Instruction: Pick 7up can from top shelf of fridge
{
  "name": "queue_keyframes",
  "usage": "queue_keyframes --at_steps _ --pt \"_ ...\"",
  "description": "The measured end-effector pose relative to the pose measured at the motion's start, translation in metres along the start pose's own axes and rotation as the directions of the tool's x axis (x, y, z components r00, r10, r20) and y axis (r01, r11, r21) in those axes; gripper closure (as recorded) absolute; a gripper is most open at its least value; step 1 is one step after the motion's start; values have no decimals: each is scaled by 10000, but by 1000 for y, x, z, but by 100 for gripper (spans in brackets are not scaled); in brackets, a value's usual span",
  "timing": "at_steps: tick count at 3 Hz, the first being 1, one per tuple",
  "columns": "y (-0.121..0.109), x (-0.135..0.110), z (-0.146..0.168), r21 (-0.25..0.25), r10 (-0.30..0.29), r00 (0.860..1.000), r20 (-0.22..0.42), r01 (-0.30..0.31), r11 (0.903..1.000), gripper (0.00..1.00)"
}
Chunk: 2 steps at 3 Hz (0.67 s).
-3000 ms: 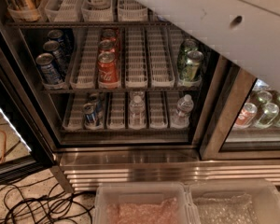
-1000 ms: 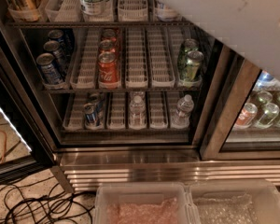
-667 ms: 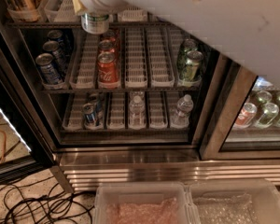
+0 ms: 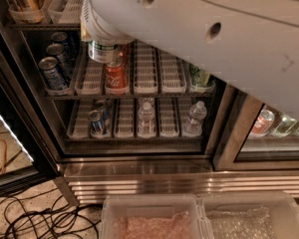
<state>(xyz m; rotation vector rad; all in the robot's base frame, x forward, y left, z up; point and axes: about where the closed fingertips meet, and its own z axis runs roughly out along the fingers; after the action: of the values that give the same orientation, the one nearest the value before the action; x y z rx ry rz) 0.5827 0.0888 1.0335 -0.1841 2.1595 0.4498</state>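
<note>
Lower now: pincer (image 4: 102,40) atop one 7up can (image 4: 103,53)

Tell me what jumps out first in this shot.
The big white robot arm sweeps across the top of the view, from the right edge to the upper left. At its end the gripper sits in front of the fridge shelves, with the 7up can right beneath it, just above a red cola can on the middle rack.
</note>
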Motion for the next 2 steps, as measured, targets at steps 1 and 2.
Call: queue_keyframes --at_steps 1,2 --pt "-12 1 2 -129 139 9996 -229 -142 9998 100" --pt "-32 51 -18 196 1058 9839 -1441 -1040 9944 100"
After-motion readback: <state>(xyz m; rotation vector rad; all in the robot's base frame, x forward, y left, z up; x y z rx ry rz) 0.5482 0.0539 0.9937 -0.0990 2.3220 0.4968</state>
